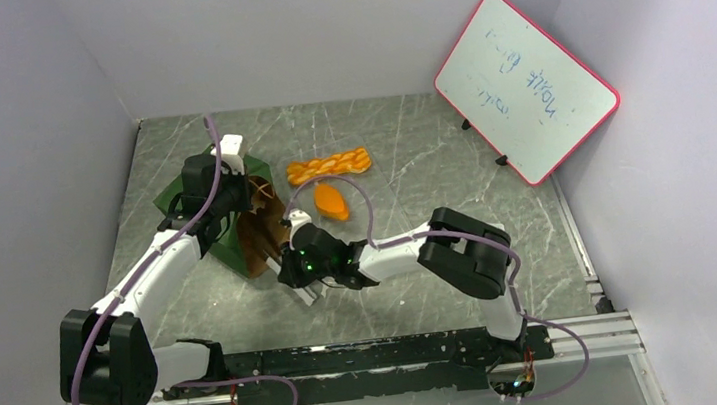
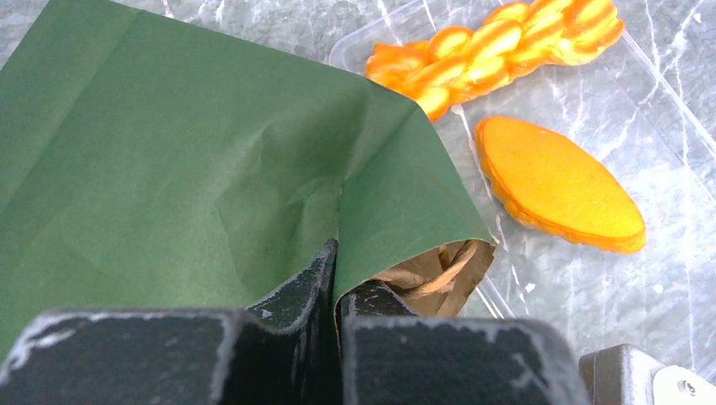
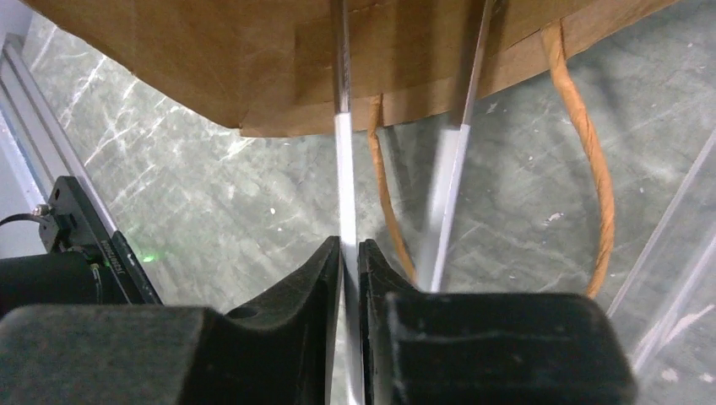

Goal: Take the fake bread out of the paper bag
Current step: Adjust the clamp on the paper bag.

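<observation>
The paper bag (image 1: 229, 248), dark green outside and brown inside, lies tipped at centre left. My left gripper (image 1: 239, 197) is shut on its upper edge; in the left wrist view the gripper (image 2: 338, 274) pinches the green paper (image 2: 169, 169). My right gripper (image 1: 288, 260) is shut on one arm of the metal tongs (image 3: 342, 169), whose two blades reach into the bag's brown mouth (image 3: 211, 59). Two pieces of fake bread lie outside the bag: a braided loaf (image 1: 329, 165) (image 2: 498, 51) and an oval roll (image 1: 331, 201) (image 2: 561, 186). What is inside the bag is hidden.
The two breads rest on a clear plastic tray (image 2: 642, 110) right of the bag. The bag's tan loop handles (image 3: 591, 169) hang over the marble tabletop. A red-framed whiteboard (image 1: 523, 85) leans at the back right. A black rail (image 1: 391, 355) runs along the near edge.
</observation>
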